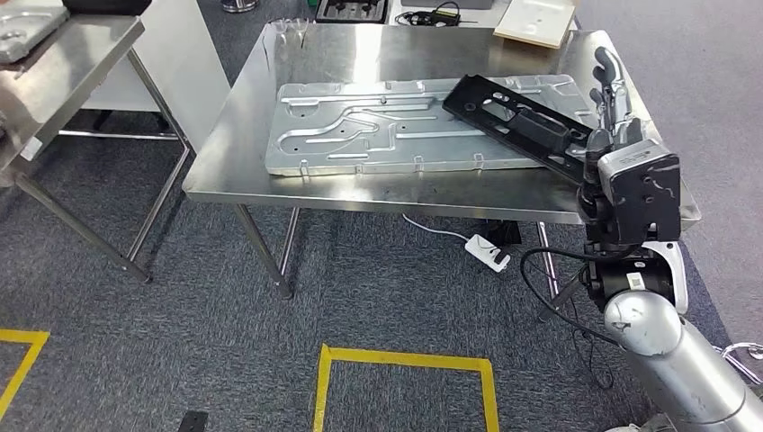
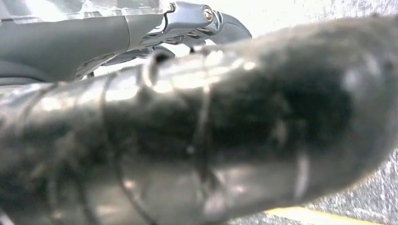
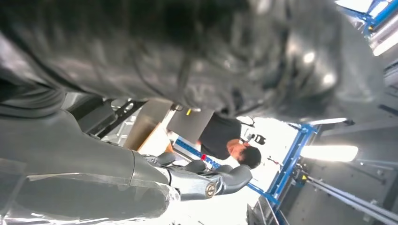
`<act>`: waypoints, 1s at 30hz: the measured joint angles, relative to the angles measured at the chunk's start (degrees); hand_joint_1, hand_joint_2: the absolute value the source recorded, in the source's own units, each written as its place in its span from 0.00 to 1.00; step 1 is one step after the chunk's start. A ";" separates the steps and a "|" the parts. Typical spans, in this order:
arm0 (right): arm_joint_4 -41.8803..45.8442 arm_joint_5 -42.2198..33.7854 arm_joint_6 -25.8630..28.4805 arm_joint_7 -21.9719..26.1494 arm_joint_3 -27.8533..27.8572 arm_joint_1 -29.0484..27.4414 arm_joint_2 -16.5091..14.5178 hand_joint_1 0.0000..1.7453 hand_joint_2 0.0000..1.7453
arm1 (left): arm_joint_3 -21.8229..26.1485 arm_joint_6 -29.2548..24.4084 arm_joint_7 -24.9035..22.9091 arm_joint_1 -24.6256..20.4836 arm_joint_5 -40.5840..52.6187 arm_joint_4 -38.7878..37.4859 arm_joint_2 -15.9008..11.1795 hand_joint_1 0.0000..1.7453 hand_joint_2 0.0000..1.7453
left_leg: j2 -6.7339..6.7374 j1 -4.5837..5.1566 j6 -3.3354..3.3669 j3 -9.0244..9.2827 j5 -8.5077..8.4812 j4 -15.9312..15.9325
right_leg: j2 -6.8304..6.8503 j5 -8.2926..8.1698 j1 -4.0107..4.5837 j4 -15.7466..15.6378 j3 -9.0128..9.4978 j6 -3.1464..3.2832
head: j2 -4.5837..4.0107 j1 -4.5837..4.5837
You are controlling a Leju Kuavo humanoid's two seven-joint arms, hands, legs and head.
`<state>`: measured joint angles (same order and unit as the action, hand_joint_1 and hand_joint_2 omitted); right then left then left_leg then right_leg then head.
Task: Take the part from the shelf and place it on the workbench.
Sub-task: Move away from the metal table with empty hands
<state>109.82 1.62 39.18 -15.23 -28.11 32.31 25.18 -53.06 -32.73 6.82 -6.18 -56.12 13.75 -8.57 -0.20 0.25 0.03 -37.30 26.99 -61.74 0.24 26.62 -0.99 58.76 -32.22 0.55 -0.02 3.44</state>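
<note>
The black part (image 1: 517, 117) lies flat on the steel workbench (image 1: 243, 153), slanted across the right end of a silver stamped plate (image 1: 378, 126). My right hand (image 1: 612, 99) is at the table's right edge by the part's near end, fingers stretched up and apart, gripping nothing that I can see. In the right wrist view the part (image 3: 187, 47) shows behind that hand (image 3: 141, 173); whether they touch I cannot tell. My left hand (image 2: 141, 28) appears in the left wrist view with its fingers extended and nothing in them.
A steel shelf (image 1: 81, 54) stands at the left with a silver piece (image 1: 18, 27) on top. A beige board (image 1: 535, 20) lies at the workbench's far edge. A power strip (image 1: 486, 252) and yellow floor tape (image 1: 405, 360) lie below. A person (image 3: 230, 138) stands beyond the bench.
</note>
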 joint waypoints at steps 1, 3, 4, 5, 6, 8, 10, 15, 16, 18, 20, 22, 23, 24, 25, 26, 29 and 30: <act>0.22 -0.01 -0.16 0.00 -0.25 0.33 0.11 0.00 0.00 | 0.04 -0.08 -0.02 -0.03 -0.02 0.00 -0.24 0.00 0.00 | -0.01 -0.18 -0.33 -1.15 2.45 -3.02 | 0.03 -0.46 0.01 0.03 -0.53 0.23 | 0.00 0.09; 0.66 0.08 -0.47 -0.23 -0.66 0.63 0.40 0.00 0.00 | 0.17 -0.22 -0.07 -0.04 -0.22 0.00 -0.72 0.00 0.00 | 0.01 -0.36 -0.79 -3.18 6.51 -9.87 | 0.03 -1.30 0.06 0.19 -1.84 0.45 | 0.01 0.18; 0.85 0.14 -0.61 -0.43 -0.84 0.65 0.57 0.00 0.00 | 0.24 -0.29 -0.15 -0.01 -0.38 0.00 -0.89 0.00 0.00 | 0.01 -0.39 -0.90 -3.32 7.06 -11.67 | 0.03 -1.69 0.07 0.31 -2.48 0.43 | 0.01 0.18; 1.01 0.20 -0.75 -0.60 -1.00 0.67 0.71 0.00 0.00 | 0.32 -0.34 -0.29 0.01 -0.55 0.00 -1.05 0.00 0.00 | 0.02 -0.40 -0.92 -2.49 6.54 -11.50 | 0.03 -2.05 0.08 0.44 -3.09 0.37 | 0.01 0.18; 1.13 0.25 -0.96 -0.72 -1.14 0.76 0.83 0.00 0.00 | 0.45 -0.38 -0.44 0.01 -0.70 0.00 -1.19 0.00 0.00 | 0.02 -0.40 -0.83 -0.52 5.20 -9.12 | 0.02 -2.40 0.07 0.57 -3.66 0.27 | 0.01 0.18; 1.33 0.36 -1.40 -0.83 -1.39 1.10 0.97 0.00 0.00 | 0.75 -0.39 -0.87 -0.10 -0.91 0.00 -1.43 0.00 0.00 | 0.00 -0.29 -0.39 4.88 3.09 -1.16 | 0.01 -3.07 0.10 0.77 -4.52 -0.11 | 0.00 0.17; 1.42 0.54 -1.69 -0.85 -1.66 1.61 1.02 0.00 0.00 | 0.93 -0.34 -1.48 -0.21 -0.82 0.00 -1.59 0.00 0.00 | -0.05 0.04 0.24 7.64 2.52 3.63 | 0.05 -3.74 0.09 0.74 -4.85 -0.73 | 0.01 0.18; 1.43 1.14 -1.96 -0.90 -2.27 2.35 1.26 0.00 0.00 | 1.00 -0.20 -2.81 -0.26 -0.56 0.00 -1.62 0.00 0.00 | 0.23 -0.12 2.19 6.81 0.44 5.09 | -0.12 -2.30 0.11 2.51 -5.95 -2.25 | 0.01 0.20; 1.43 1.23 -1.95 -0.95 -2.34 2.46 1.35 0.00 0.00 | 1.00 -0.15 -2.89 -0.27 -0.50 0.00 -1.61 0.00 0.00 | 0.36 -0.17 2.49 6.40 -0.12 5.24 | -0.18 0.16 0.09 5.17 -6.94 -2.34 | 0.01 0.13; 1.42 1.33 -1.92 -1.20 -2.50 2.55 1.43 0.00 0.00 | 1.00 -0.02 -2.86 -0.27 -0.42 0.00 -1.61 0.00 0.00 | 0.46 -0.05 2.81 5.11 -1.03 5.20 | -0.19 5.00 0.09 12.18 -8.96 -2.51 | 0.00 0.03; 1.41 1.35 -1.86 -1.45 -2.73 2.54 1.45 0.00 0.00 | 1.00 0.14 -2.78 -0.25 -0.41 0.00 -1.60 0.00 0.00 | 0.47 0.04 2.79 3.73 -1.83 4.93 | -0.19 5.52 0.05 15.57 -8.75 -2.60 | 0.00 0.04; 1.41 1.35 -1.81 -1.56 -2.89 2.62 1.46 0.00 0.00 | 1.00 0.26 -2.79 -0.24 -0.45 0.00 -1.57 0.00 0.00 | 0.42 0.06 2.58 2.46 -2.45 4.40 | -0.19 2.80 0.06 11.60 -4.88 -2.42 | 0.00 0.04; 1.41 1.35 -1.80 -1.62 -2.93 2.76 1.46 0.00 0.00 | 1.00 0.30 -2.83 -0.23 -0.47 0.00 -1.56 0.00 0.00 | 0.38 0.09 2.41 1.92 -2.66 4.08 | -0.19 2.15 0.09 7.80 -2.14 -2.22 | 0.00 0.03; 1.42 1.35 -1.79 -1.68 -2.98 2.92 1.46 0.00 0.00 | 1.00 0.31 -2.88 -0.23 -0.49 0.00 -1.55 0.00 0.00 | 0.36 0.15 2.19 1.48 -2.85 3.73 | -0.23 2.03 0.22 4.21 0.23 -2.00 | 0.00 0.08; 1.42 1.34 -1.74 -1.77 -3.03 3.09 1.46 0.00 0.00 | 1.00 0.31 -2.94 -0.24 -0.50 0.00 -1.54 0.00 0.00 | 0.34 0.21 1.89 1.17 -3.09 3.46 | -0.26 2.30 0.36 1.61 1.79 -1.78 | 0.00 0.09; 1.42 1.34 -1.66 -1.86 -3.06 3.20 1.48 0.00 0.00 | 1.00 0.30 -2.98 -0.24 -0.50 0.00 -1.54 0.00 0.00 | 0.33 0.25 1.58 0.92 -3.39 3.33 | -0.28 2.72 0.50 0.30 2.39 -1.54 | 0.00 0.11; 1.43 1.33 -1.26 -2.27 -3.11 2.93 1.65 0.00 0.00 | 1.00 0.22 -2.93 -0.09 -0.44 0.00 -1.55 0.00 0.00 | 0.17 0.17 0.64 0.25 -3.39 2.76 | -0.18 1.85 0.38 -0.23 1.82 -0.53 | 0.00 0.14; 1.47 1.32 -1.07 -2.48 -3.12 2.74 1.79 0.00 0.00 | 1.00 0.18 -2.81 -0.02 -0.41 0.00 -1.51 0.00 0.00 | 0.12 0.09 0.31 -0.40 -1.98 1.40 | -0.11 1.38 0.28 -0.35 1.43 -0.09 | 0.00 0.23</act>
<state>111.29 2.95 38.11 -17.71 -31.23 35.05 26.97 -52.06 -32.55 4.01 -6.20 -56.53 13.75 -10.08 -0.08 0.33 0.33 -37.70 25.01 -60.34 0.12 28.00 -0.71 58.41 -30.80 0.46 -0.02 3.67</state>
